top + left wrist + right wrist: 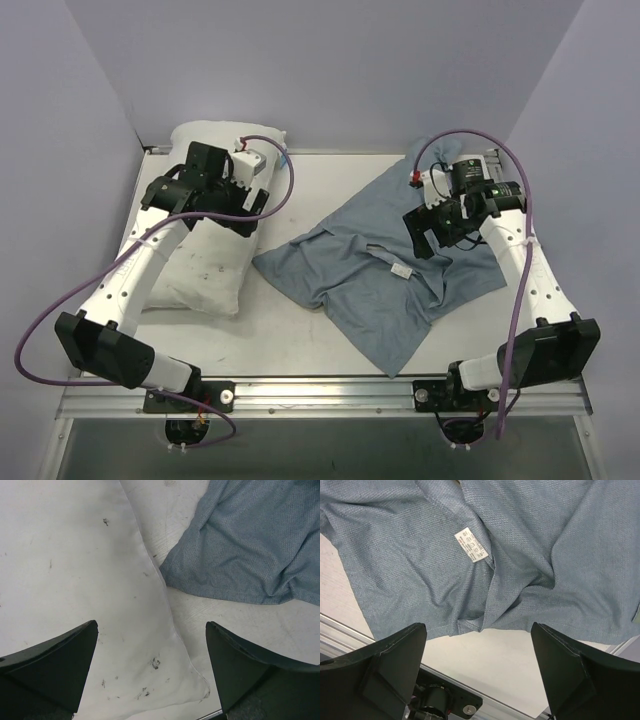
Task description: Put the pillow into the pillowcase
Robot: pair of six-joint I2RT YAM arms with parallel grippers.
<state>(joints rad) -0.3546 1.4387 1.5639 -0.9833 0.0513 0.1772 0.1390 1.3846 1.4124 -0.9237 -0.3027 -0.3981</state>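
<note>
Item: plump white rectangular pillow (205, 270), left on white table (300, 345), uncased | limp blue-grey cloth pillowcase (370, 285), crumpled beside it | left gripper (150, 630), right gripper (477, 630): jaws wide, empty | Progress: nothing done, insertion outstanding

white pillow (205, 265) beside pillowcase (385, 275) (crumpled)

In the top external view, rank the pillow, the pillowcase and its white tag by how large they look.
1. pillowcase: spread out, it covers the most area.
2. pillow: somewhat smaller, though the left arm hides part of it.
3. white tag: by far the smallest.
</note>
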